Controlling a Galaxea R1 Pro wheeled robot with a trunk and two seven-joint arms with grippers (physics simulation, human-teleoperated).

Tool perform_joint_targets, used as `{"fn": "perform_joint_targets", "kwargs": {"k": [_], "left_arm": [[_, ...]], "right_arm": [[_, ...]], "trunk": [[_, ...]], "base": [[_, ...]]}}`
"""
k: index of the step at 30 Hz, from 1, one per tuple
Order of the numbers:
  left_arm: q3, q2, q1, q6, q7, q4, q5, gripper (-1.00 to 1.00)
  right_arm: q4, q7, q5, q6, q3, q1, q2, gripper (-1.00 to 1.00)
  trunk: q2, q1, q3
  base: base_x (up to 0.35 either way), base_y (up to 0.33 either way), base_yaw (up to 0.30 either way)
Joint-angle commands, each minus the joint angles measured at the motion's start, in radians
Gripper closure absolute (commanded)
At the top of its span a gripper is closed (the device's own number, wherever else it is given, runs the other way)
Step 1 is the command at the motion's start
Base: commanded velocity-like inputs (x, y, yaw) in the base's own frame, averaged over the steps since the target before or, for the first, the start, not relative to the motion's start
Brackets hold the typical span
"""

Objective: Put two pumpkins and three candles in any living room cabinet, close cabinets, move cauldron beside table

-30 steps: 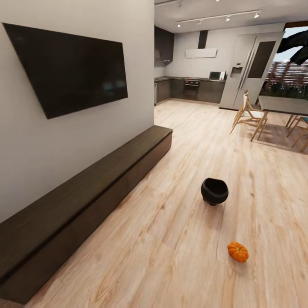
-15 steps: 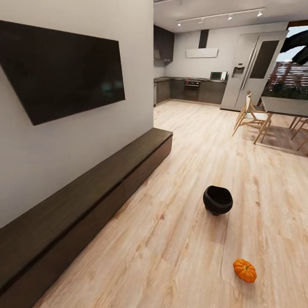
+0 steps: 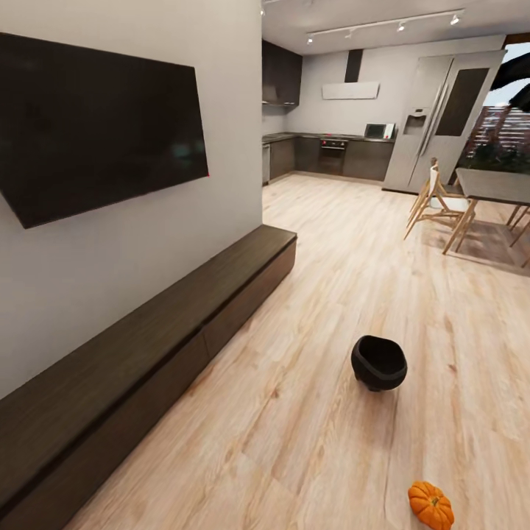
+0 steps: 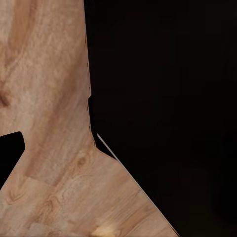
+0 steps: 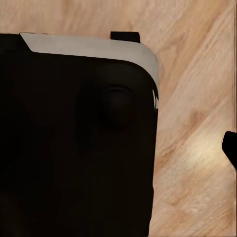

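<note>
Two wrist views over pale wood floor point(image 4: 44, 74), dark robot body alongside; gripper states impossible to tell on either arm. Farther out, black cauldron point(image 3: 378, 362) upright on open floor, well apart from long dark cabinet point(image 3: 147, 353) under wall television point(image 3: 96, 121), drawer fronts flush. One orange pumpkin point(image 3: 430, 505) nearer than cauldron. Dining table point(image 3: 492, 185) with chairs beyond.

Matte black cauldron point(image 3: 378, 362), dk wood cabinet point(image 3: 147, 353), pale wood-grain floor point(image 3: 309, 442), glossy TV point(image 3: 96, 125)
</note>
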Motion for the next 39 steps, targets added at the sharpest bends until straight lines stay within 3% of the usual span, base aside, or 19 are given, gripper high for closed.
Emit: {"fn": "perform_joint_targets", "kwargs": {"k": [1,15,39], "left_arm": [[0.000,0.000,0.000,0.000,0.000,0.000,0.000,-1.00],[0.001,0.000,0.000,0.000,0.000,0.000,0.000,-1.00],[0.003,-0.004,0.000,0.000,0.002,-0.003,0.006,-1.00]], "right_arm": [[0.000,0.000,0.000,0.000,0.000,0.000,0.000,-1.00],[0.000,-0.002,0.000,0.000,0.000,0.000,0.000,-1.00],[0.000,-0.002,0.000,-0.001,0.000,0.000,0.000,-1.00]], "trunk": [[0.000,0.000,0.000],[0.000,0.000,0.000],[0.000,0.000,0.000]], "base": [[0.298,-0.188,0.221],[0.229,-0.205,0.276],[0.007,-0.008,0.282]]}}
